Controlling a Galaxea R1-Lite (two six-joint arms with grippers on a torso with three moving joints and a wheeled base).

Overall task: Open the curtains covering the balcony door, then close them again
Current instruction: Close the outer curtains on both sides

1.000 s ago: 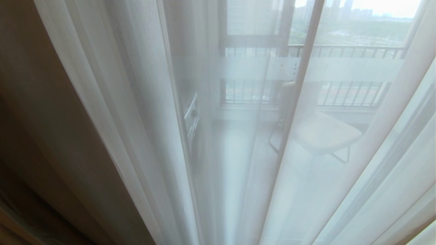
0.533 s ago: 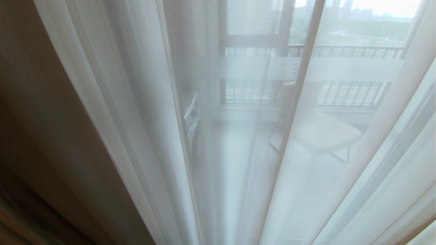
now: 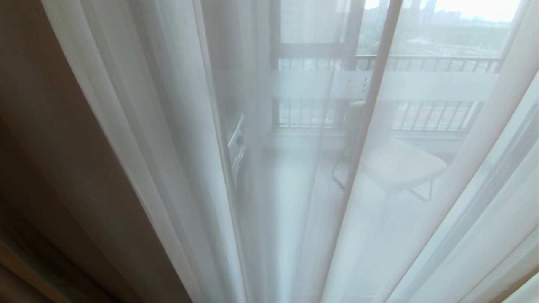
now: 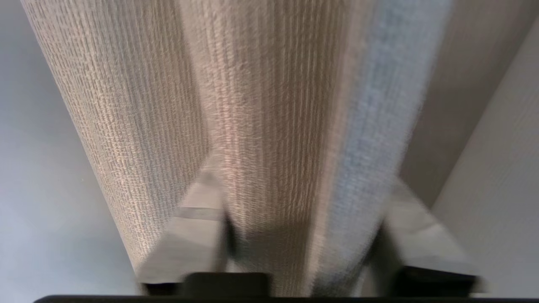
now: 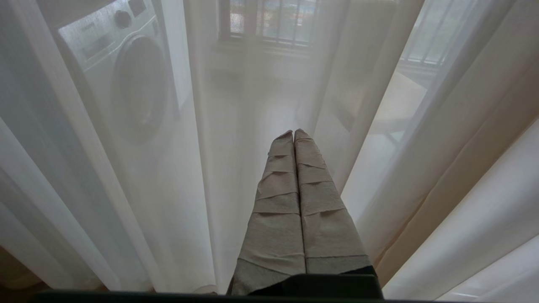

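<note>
in your left wrist view, the left gripper (image 4: 303, 235) has its jaws partway apart with a thick fold of the cream-beige woven drape (image 4: 269, 126) standing between them; you cannot tell from the blur whether the pads press the cloth. in your right wrist view, the right gripper (image 5: 294, 134) has its jaws pressed together and empty, tips just short of the white sheers (image 5: 202, 168). beyond those tips, through the sheers, you see a washing machine (image 5: 122, 80) and a chair (image 5: 396, 105). in your head view, the sheers hang across the balcony door (image 3: 379, 84), with the drape at the left edge.
</note>
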